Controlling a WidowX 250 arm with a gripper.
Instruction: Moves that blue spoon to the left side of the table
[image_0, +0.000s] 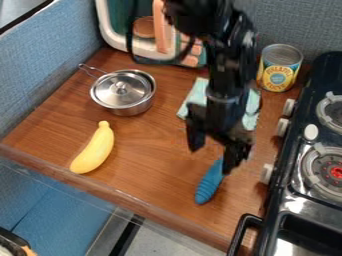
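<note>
Task at its start, by my reading; the blue spoon (209, 184) lies on the right part of the wooden table (150, 150), on the stove (304, 205) side; the left side, where the banana (93, 150) and the lidded pot (123, 92) are, is its goal; nothing of the carry is done as far as the view shows; grasp, lift, crossing and setting down all look to be left.

Gripper (213, 159) hangs low over the spoon's upper end; its two fingers stand apart, with no grip on the spoon to be made out; the ridged blue handle runs out below them, toward the table's near edge; its top end meets the dark finger nearer the stove in the view, touching or merely behind it, cannot tell which; the far end of the spoon is hidden there.

Next move, as I judge it: centre the fingers over the handle, then lower and close; risk is that the nearer finger nudges the spoon and turns it; the rounded handle may roll if pinched off centre.
</note>
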